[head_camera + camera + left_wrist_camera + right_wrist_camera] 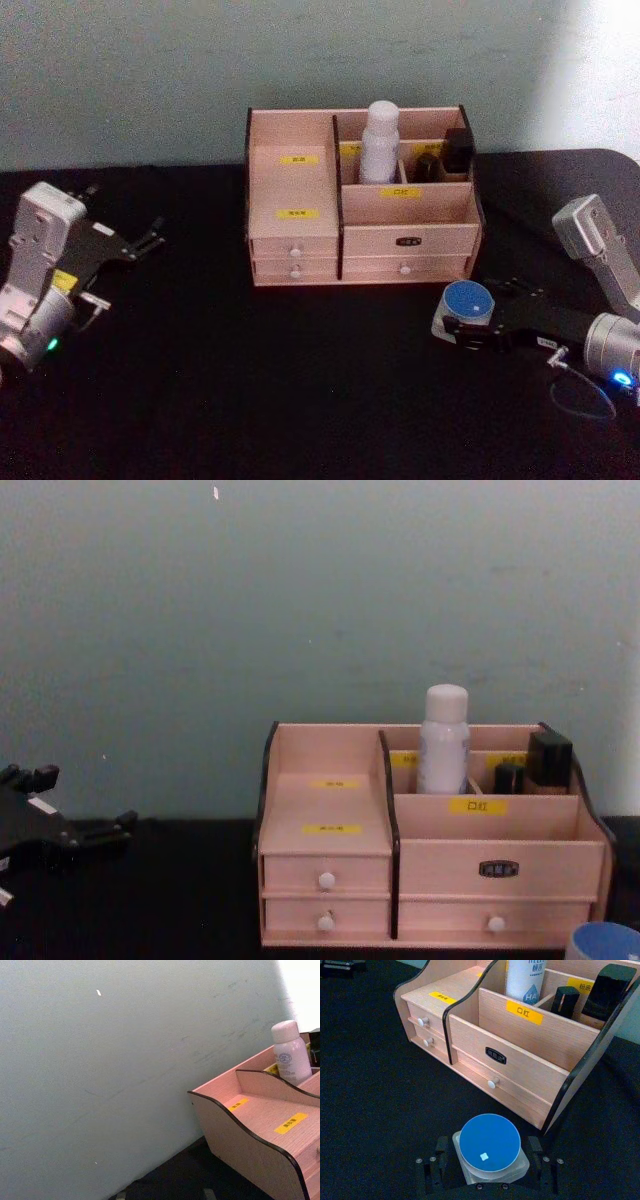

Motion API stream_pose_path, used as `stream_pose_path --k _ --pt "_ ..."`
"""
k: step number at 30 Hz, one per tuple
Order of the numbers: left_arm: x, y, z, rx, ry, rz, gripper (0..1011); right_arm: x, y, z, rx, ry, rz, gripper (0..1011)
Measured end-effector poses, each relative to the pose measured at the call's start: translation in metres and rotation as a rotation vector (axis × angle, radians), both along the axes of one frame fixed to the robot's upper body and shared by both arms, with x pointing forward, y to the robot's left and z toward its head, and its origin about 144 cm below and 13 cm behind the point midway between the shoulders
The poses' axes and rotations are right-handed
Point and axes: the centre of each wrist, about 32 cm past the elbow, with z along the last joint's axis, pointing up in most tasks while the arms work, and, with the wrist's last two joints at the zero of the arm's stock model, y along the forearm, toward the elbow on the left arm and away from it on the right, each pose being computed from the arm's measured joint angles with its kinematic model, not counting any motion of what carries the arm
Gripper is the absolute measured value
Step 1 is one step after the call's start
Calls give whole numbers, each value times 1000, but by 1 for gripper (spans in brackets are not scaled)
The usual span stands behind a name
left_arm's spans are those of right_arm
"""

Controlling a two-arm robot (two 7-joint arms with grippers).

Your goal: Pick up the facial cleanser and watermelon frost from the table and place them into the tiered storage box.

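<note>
Holding right now: nothing yet, your right gripper (pixel 478 320) is around the watermelon frost (pixel 467 301), jaws open on both sides of the clear jar, blue lid facing up.
Right arm pose: it comes in low from the right edge of the head view and lies nearly flat over the black table (pixel 250 390), wrist out to the right, gripper pointing left.
Where the jar sits: just in front of the right front corner of the tiered storage box (pixel 292 205), near the lower right drawer but apart from it. Can't tell if it's resting on the table or a hair off it.
Right wrist view: same story, the fingers (pixel 441 1157) stand open on either side of the watermelon frost (pixel 490 1141), with the tiered storage box (pixel 520 1057) right behind it.
Chest view: you just catch the watermelon frost (pixel 606 942) at the bottom right corner, below the tiered storage box (pixel 330 780).
Cleanser spot: the facial cleanser (pixel 380 140) stands upright in a back compartment of the box's right half, cap poking above the rim. Small black bottles (pixel 458 150) sit in the cells to its right.
Left arm pose: your left gripper (pixel 154 232) hangs over the left side of the table, well apart from the box, pointing toward it, jaws open.
</note>
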Motion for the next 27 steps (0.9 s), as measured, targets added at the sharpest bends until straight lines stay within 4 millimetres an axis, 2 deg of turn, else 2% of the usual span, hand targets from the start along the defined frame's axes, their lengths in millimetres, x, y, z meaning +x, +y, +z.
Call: stream_pose_path --k 16,22,27 --pt "0 0 0 0 0 0 1001 0 0 0 -1 -1 1 1000" --pt "0 0 0 0 0 0 1001 0 0 0 0 -2 1 902" --pt "0 0 0 0 0 0 1001 0 0 0 0 -3 1 748"
